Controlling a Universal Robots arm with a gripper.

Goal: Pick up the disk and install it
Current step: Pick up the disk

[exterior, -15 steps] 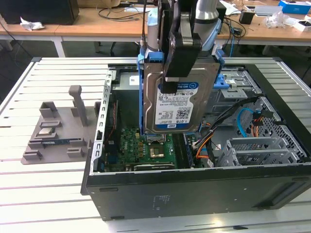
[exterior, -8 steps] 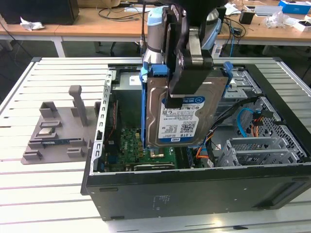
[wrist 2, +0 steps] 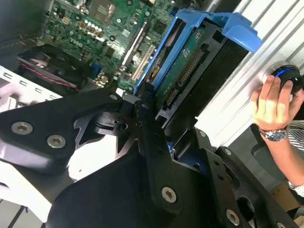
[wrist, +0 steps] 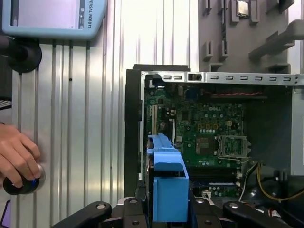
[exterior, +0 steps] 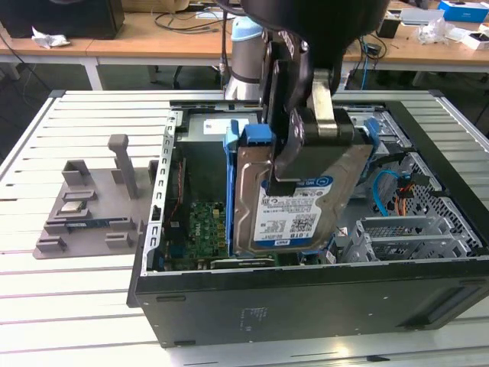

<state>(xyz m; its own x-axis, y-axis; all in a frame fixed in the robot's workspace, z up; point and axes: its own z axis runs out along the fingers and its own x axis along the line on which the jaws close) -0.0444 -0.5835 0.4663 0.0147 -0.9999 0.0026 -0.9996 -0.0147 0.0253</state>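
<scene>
Disk (exterior: 294, 222), framed by its blue bracket (exterior: 256, 136), hangs on edge over the open computer case (exterior: 229, 294) that stands on the table (exterior: 76, 298). The end effector (exterior: 299, 157) is clamped across its flat faces. The pick-up looks done and installing is in hand; seating it likely calls for squaring the bracket with its bay and lowering gently.
</scene>
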